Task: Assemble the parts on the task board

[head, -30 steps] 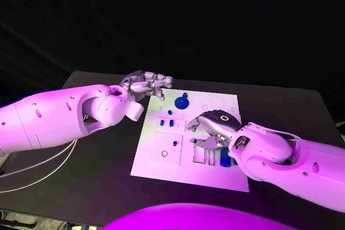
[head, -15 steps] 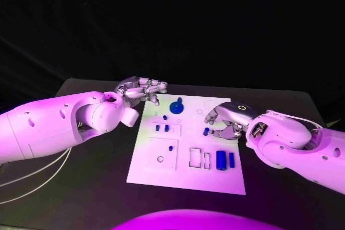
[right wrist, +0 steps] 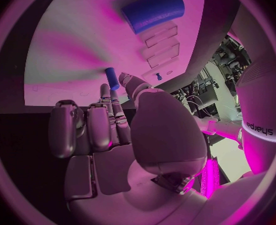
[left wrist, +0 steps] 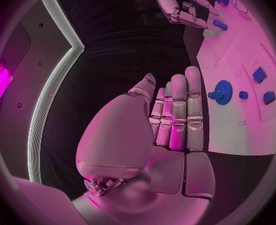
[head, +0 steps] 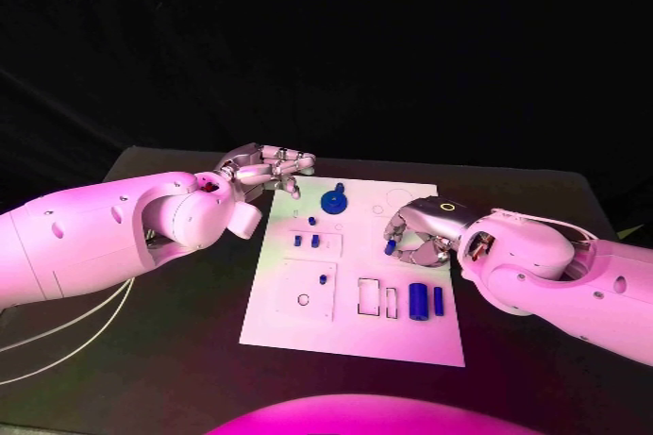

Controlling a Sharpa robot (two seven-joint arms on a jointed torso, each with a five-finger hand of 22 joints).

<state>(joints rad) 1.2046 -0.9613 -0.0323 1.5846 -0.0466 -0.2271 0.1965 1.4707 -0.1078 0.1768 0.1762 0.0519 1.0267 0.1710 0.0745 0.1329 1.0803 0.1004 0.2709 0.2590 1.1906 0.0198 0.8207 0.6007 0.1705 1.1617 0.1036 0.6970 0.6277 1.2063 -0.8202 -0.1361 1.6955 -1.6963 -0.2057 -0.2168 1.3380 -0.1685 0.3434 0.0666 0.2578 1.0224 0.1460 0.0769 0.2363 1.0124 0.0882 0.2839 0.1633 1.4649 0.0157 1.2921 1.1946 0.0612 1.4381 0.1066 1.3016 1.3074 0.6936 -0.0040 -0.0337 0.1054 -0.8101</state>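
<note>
Right hand pinching; left hand open

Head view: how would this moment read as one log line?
right robot hand: pinching small blue peg | left robot hand: open, holding nothing | white board: parts remain

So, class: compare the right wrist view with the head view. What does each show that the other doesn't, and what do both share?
Right wrist view alone: the right hand's palm side.
Head view alone: the left hand at the board's far left corner, and the blue gear.
Both: the white task board, the thick blue cylinder and the small blue peg at the right hand's fingertips.
</note>
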